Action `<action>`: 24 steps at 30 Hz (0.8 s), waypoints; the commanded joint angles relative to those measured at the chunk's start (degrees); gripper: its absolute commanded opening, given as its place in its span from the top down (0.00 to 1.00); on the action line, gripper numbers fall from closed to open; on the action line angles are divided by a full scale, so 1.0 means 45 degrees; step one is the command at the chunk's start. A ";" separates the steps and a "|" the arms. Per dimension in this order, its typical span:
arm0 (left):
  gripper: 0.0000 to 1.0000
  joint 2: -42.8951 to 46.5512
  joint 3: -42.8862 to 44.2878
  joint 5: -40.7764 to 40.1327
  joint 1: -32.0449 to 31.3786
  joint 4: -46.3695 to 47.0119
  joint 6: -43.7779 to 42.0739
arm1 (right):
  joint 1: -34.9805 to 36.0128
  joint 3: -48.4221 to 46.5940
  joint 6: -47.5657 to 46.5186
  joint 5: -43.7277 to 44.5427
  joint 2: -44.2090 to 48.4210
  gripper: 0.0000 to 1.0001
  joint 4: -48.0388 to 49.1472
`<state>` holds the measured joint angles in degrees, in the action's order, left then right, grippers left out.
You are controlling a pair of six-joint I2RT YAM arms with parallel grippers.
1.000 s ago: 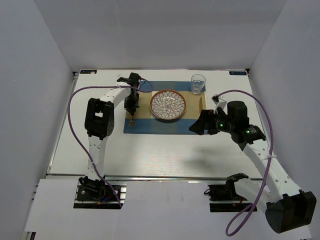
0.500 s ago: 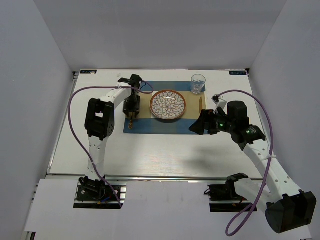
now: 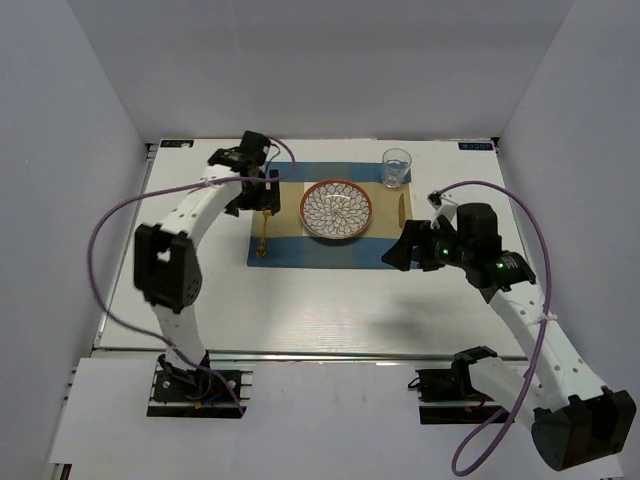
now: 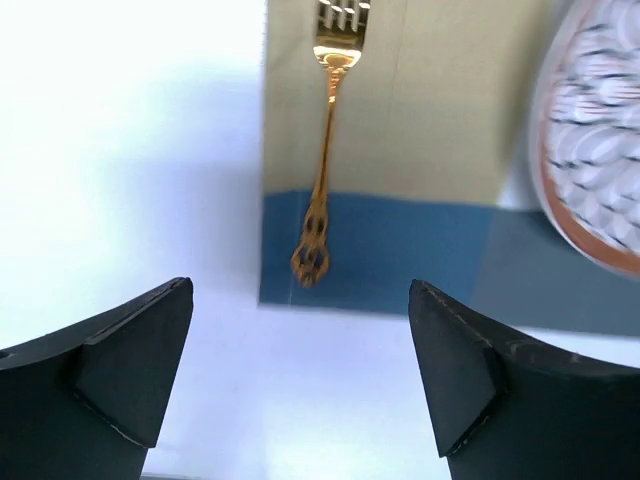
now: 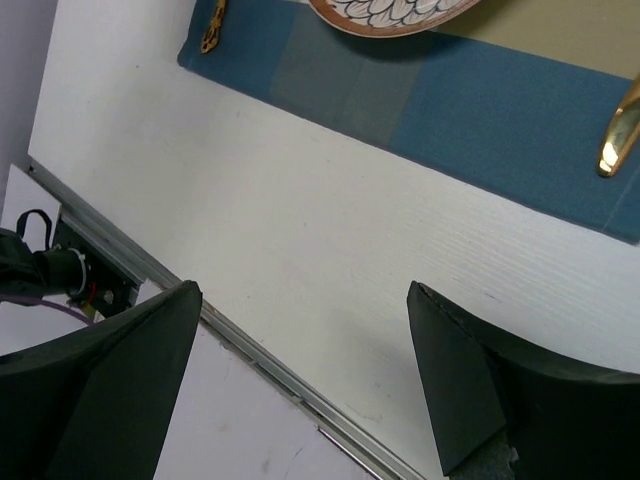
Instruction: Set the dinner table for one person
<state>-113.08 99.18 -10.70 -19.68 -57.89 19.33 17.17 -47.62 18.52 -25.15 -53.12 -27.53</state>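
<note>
Over the dinner table (image 3: 300,310), left end effector (image 4: 300,290) and right end effector (image 5: 303,292) stand spread.

- Top view: bright, even, diffuse light from above. The white table (image 3: 300,300) is close to clipping, and the walls carry a faint lilac cast. A broad soft shadow lies on the table under the right arm, lower centre. Sharp except for the motion-blurred left arm.
- Left wrist view: overexposed at upper left, where the table is washed to plain white. The fork (image 4: 327,130) and the plate (image 4: 600,150) rim are slightly blurred. The left pincer (image 4: 300,300) fingers are dark and soft-edged along the bottom.
- Right wrist view: even light, with the table grain legible. The right pincer (image 5: 303,300) fingers are underexposed, near black.
</note>
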 commanded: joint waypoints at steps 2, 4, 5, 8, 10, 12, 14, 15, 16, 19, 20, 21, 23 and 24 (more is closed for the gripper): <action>0.02 0.4106 -0.1352 -0.1506 0.0173 0.0481 0.0781 | 0.0052 -0.1350 0.0082 0.1735 0.0672 0.11 -0.1301; 0.02 0.6117 -0.2562 -0.2092 0.0175 0.0558 0.0899 | 0.0052 -0.2012 0.0064 0.3118 0.0886 0.11 -0.2023; 0.02 0.6782 -0.2953 -0.2327 0.0175 0.0579 0.1015 | 0.0033 -0.2306 -0.0014 0.3610 0.0984 0.11 -0.2820; 0.02 0.9458 -0.4166 -0.3362 0.0175 0.0287 0.1367 | 0.0032 -0.3556 0.0043 0.6535 0.1374 0.11 -0.4596; 0.02 1.1411 -0.4791 -0.3696 0.0175 -0.0045 0.1504 | 0.0032 -0.4568 -0.0092 0.8142 0.1590 0.11 -0.5441; 0.02 1.3028 -0.4968 -0.3833 0.0175 -0.0453 0.1583 | 0.0110 -0.5197 -0.0230 0.9253 0.1745 0.11 -0.6653; 0.02 1.3894 -0.4833 -0.3892 0.0175 -0.0981 0.1680 | 0.0208 -0.5647 -0.0268 0.9241 0.2116 0.11 -0.6948; 0.02 1.4226 -0.4716 -0.3931 0.0175 -0.1564 0.1758 | 0.0131 -0.5727 -0.0501 0.8970 0.2524 0.11 -0.7026; 0.02 1.4868 -0.4599 -0.3950 0.0175 -0.1860 0.1855 | 0.0130 -0.5805 -0.0600 0.8851 0.2702 0.11 -0.7066; 0.02 1.5963 -0.4520 -0.3718 0.0175 -0.2564 0.1915 | 0.0188 -0.6312 -0.0718 0.9220 0.3132 0.11 -0.7416; 0.02 1.6123 -0.4500 -0.3658 0.0175 -0.2914 0.1954 | 0.0189 -0.6545 -0.0718 0.9395 0.3211 0.11 -0.7534; 0.02 1.6240 -0.4461 -0.3503 0.0175 -0.3053 0.1973 | 0.0189 -0.6606 -0.0699 0.9493 0.3250 0.11 -0.7593; 0.02 1.6514 -0.4403 -0.3423 0.0175 -0.3345 0.1973 | 0.0208 -0.6588 -0.0640 0.9766 0.3347 0.11 -0.7632; 0.02 1.6554 -0.4364 -0.3365 0.0175 -0.3386 0.1935 | 0.0247 -0.6548 -0.0582 0.9864 0.3387 0.11 -0.7613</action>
<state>-38.04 78.50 -26.61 -19.07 -69.25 27.55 17.78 -76.07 16.38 15.62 -37.91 -60.12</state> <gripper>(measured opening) 0.981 0.893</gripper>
